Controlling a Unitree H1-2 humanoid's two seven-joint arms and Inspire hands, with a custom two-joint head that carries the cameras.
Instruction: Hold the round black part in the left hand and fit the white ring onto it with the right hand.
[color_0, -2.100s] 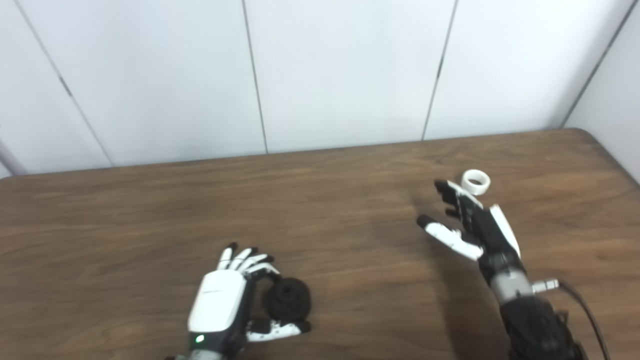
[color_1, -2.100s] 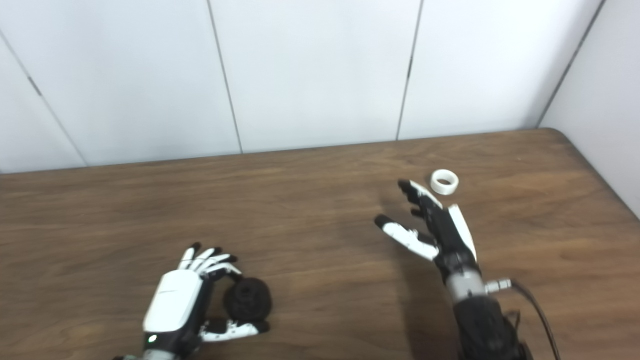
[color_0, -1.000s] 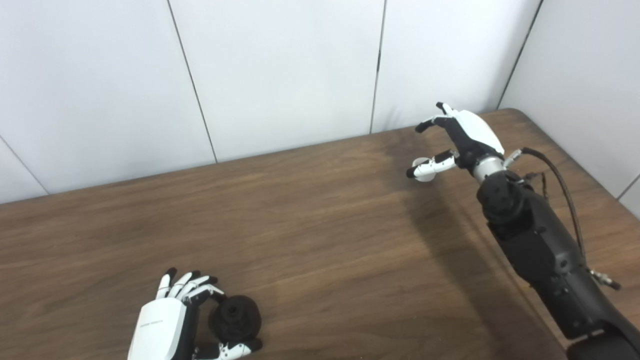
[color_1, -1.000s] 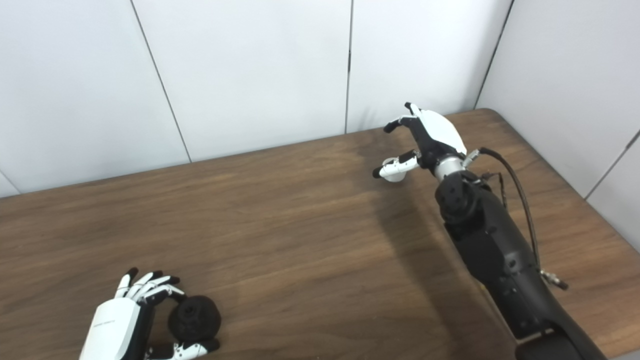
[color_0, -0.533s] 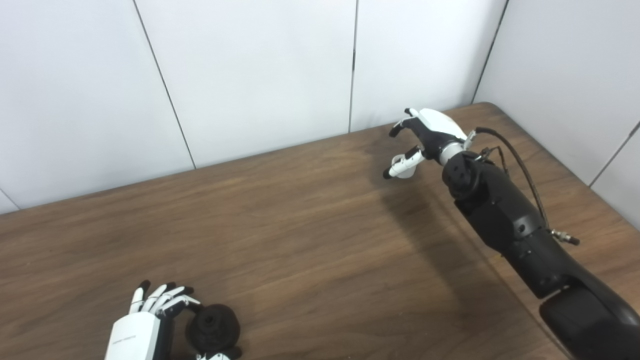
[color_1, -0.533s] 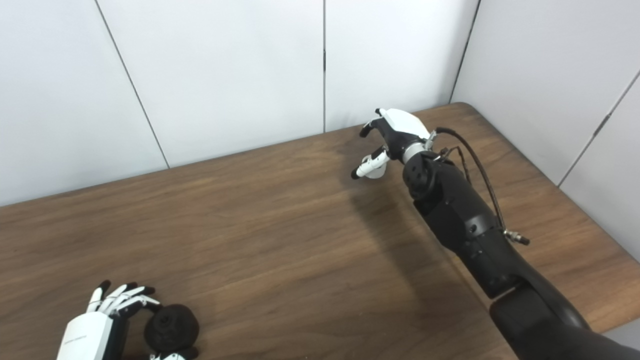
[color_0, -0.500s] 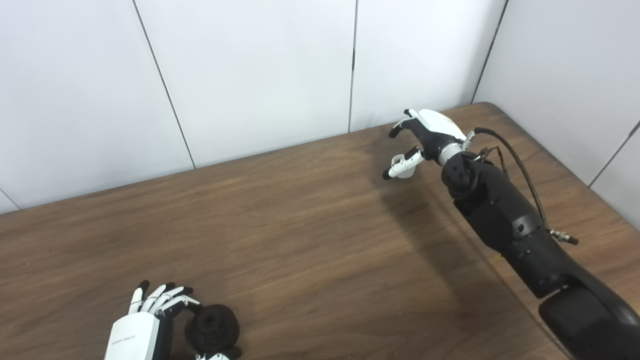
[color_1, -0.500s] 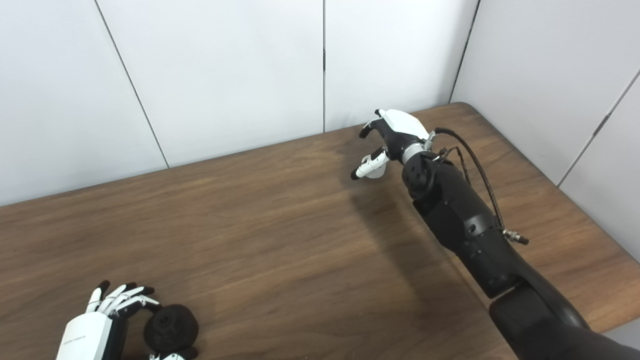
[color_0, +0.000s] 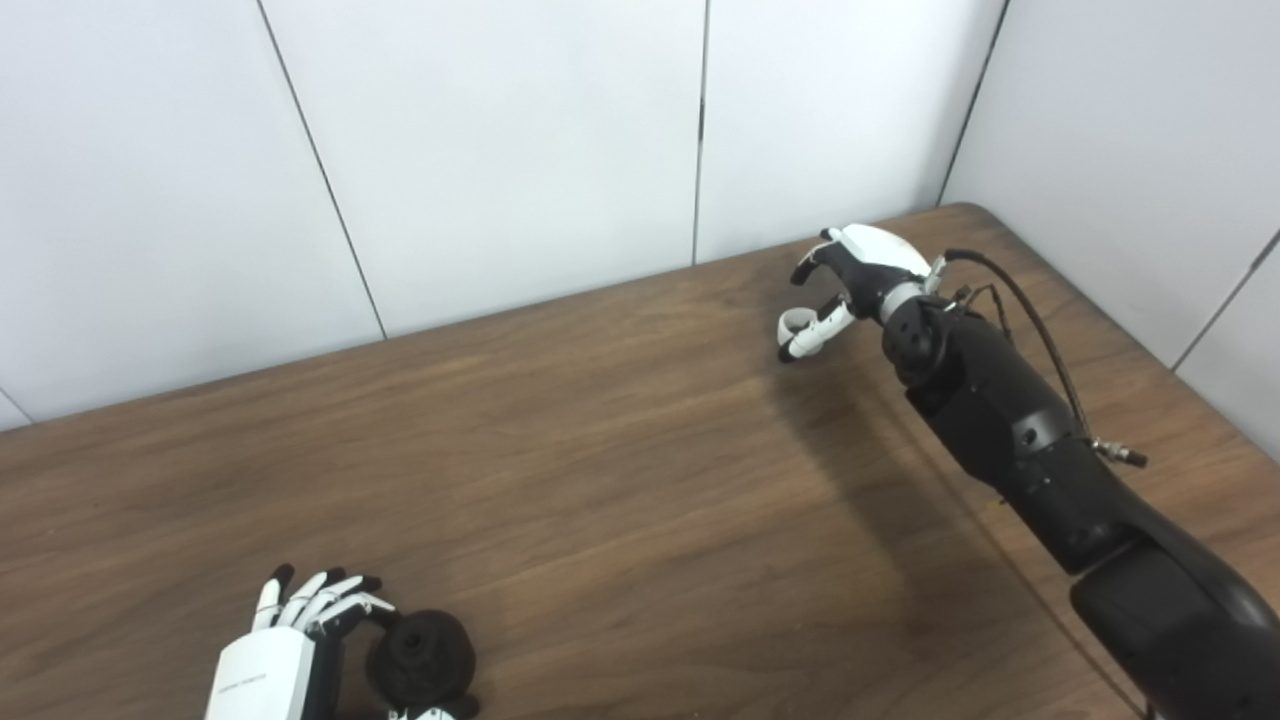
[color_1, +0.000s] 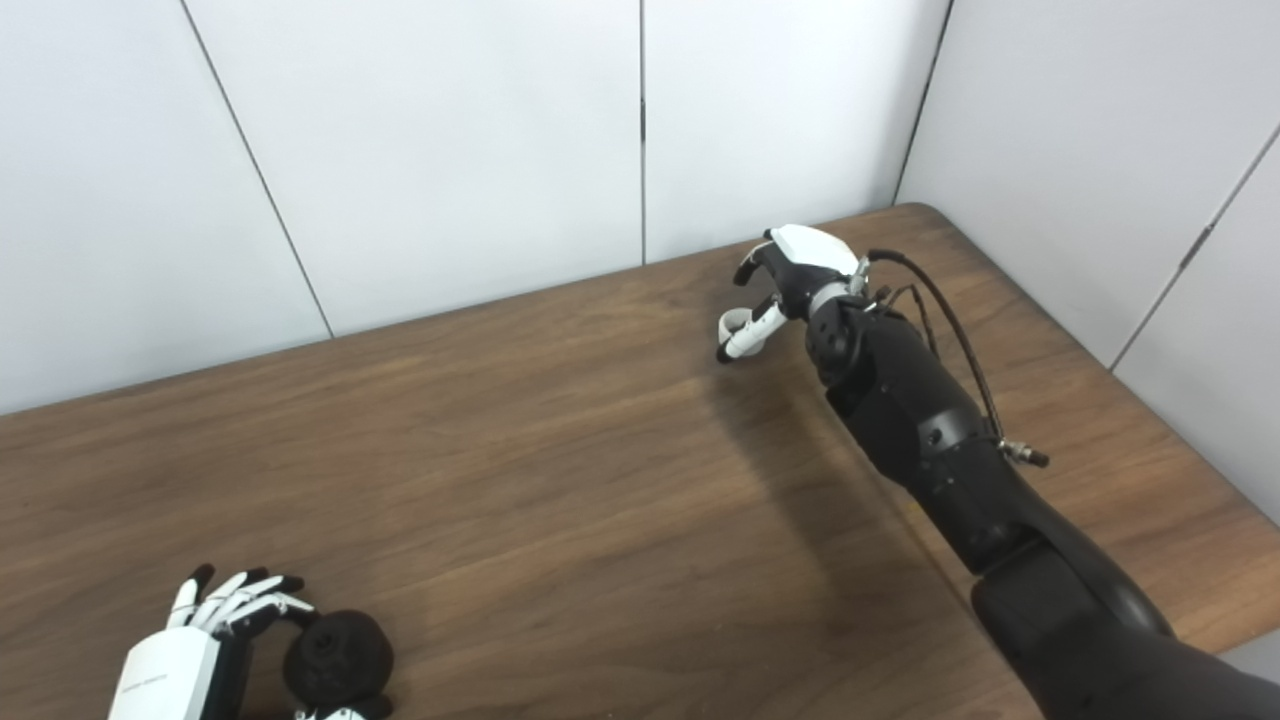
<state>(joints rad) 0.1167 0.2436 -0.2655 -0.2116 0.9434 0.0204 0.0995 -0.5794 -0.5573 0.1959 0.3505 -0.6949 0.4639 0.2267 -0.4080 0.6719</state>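
The round black part (color_0: 421, 649) rests on the wooden table (color_0: 600, 480) at the near left. My left hand (color_0: 275, 665) is shut on it, with fingers curled over its far side and the thumb under its near side. The white ring (color_0: 791, 322) lies near the table's far right corner. My right hand (color_0: 860, 270) hovers palm down over it, arm stretched far forward. The thumb lies against the ring's right side. The fingers curl above it with a gap, not closed on it.
White wall panels stand close behind the table's far edge and along its right side. The rounded far right corner (color_0: 968, 212) is just beyond my right hand. A black cable (color_0: 1035, 318) loops off the right wrist.
The camera swung right over the earlier frames. My right hand reached out to the ring and turned palm down; in the last half second its fingers curled tighter. The left hand kept its hold.
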